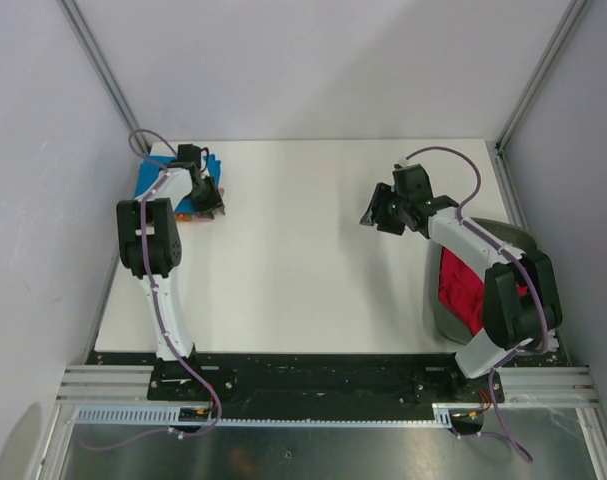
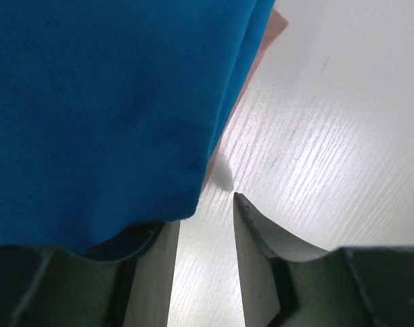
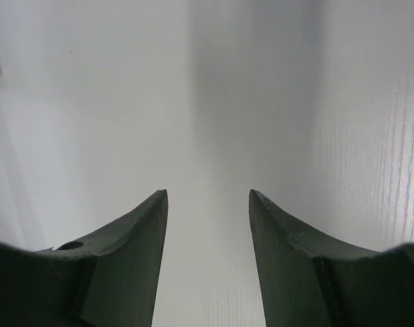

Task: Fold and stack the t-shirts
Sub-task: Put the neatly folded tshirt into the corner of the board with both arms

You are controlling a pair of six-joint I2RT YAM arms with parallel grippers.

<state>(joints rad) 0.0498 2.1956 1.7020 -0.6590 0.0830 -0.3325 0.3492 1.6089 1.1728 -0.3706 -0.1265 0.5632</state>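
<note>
Blue t-shirt (image 2: 91, 102) lies at the upper left of the table (image 1: 283, 290), over a pink t-shirt (image 2: 275, 28). The left gripper (image 2: 205, 218) stands parted at its edge, gripping nothing. Right of centre, the right gripper (image 3: 208, 194) hangs open above the table. The red t-shirt (image 1: 461, 285) sits in the grey basket (image 1: 515, 238) at far right.

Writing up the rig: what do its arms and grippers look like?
The left arm and right arm: white links, black joints, a purple cable along each. The left gripper and right gripper: black, with dark grey fingers tapering to points.
</note>
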